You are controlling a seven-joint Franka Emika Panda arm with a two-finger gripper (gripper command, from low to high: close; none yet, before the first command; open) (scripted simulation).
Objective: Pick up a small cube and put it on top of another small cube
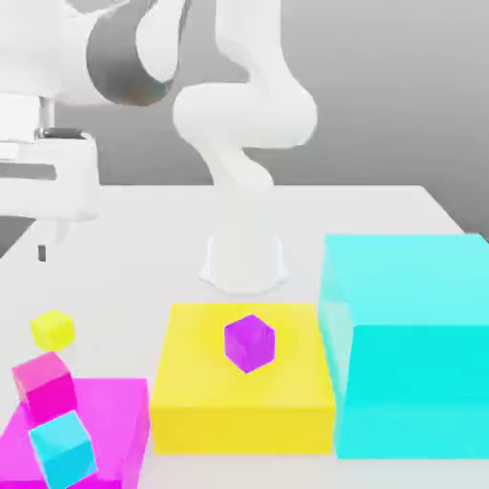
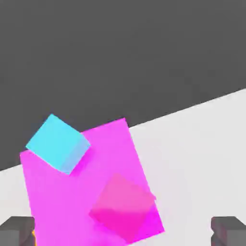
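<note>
Gripper [image 1: 43, 250] spread, empty, above the big magenta block; height presumably leaves room for aligning before descent.

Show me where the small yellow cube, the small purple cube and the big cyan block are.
Small yellow cube [image 1: 53, 329]: exterior view, middle.
Small purple cube [image 1: 249, 344]: exterior view, middle.
Big cyan block [image 1: 420, 392]: exterior view, front face.
</note>
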